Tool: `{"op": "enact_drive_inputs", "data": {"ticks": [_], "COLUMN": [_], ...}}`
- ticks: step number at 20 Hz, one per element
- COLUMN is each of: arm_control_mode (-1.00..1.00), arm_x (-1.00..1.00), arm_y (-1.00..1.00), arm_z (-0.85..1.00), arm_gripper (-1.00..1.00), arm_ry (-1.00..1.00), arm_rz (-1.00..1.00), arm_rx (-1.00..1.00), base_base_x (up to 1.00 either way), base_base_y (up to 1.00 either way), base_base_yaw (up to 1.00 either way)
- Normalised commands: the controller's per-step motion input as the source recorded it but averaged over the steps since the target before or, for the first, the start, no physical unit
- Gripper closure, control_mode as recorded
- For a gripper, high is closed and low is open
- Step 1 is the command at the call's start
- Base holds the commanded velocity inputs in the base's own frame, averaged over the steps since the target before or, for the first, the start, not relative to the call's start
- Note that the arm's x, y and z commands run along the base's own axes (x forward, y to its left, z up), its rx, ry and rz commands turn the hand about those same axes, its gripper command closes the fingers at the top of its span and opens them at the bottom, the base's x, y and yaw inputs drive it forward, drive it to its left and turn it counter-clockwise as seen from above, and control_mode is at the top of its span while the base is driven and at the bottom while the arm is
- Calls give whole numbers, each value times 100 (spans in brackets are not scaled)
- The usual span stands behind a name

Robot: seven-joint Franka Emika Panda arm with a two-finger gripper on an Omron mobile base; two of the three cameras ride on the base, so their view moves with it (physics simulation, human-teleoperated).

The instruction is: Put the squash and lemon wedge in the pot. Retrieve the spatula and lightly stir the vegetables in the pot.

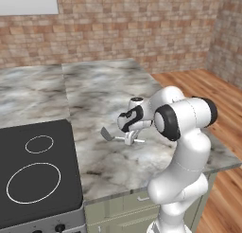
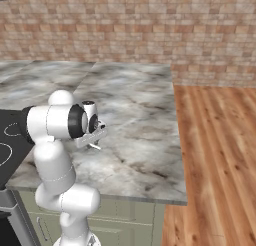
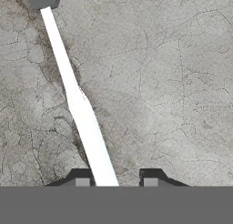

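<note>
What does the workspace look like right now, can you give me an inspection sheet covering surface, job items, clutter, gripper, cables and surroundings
Surface: grey-veined marble counter, black glass cooktop at its left.
Job's things: small spatula with flat grey squarish head and thin pale metal handle lying flat on the counter.
Clutter: nothing seen.
Gripper: two-finger gripper low over the handle's middle, which runs between the fingertips against one of them; grip not confirmed.
Cables: nothing seen.
Surroundings: brick wall, wooden floor, pale green cabinets.

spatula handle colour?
White to pale metal on the spatula; its head is grey. Clearest in the hand view.
</note>
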Motion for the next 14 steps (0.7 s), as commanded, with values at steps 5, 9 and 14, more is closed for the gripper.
{"op": "enact_drive_inputs", "data": {"ticks": [5, 9, 14], "arm_control_mode": [-100, -100, -100], "arm_x": [0, 0, -13], "arm_y": [0, 0, 0], "arm_z": [0, 0, 3], "arm_gripper": [100, 100, 100], "arm_ry": [0, 0, 0], "arm_rz": [0, 0, 0], "arm_rx": [0, 0, 0], "base_base_x": [0, 0, 0], "base_base_y": [0, 0, 0], "base_base_yaw": [0, 0, 0]}}
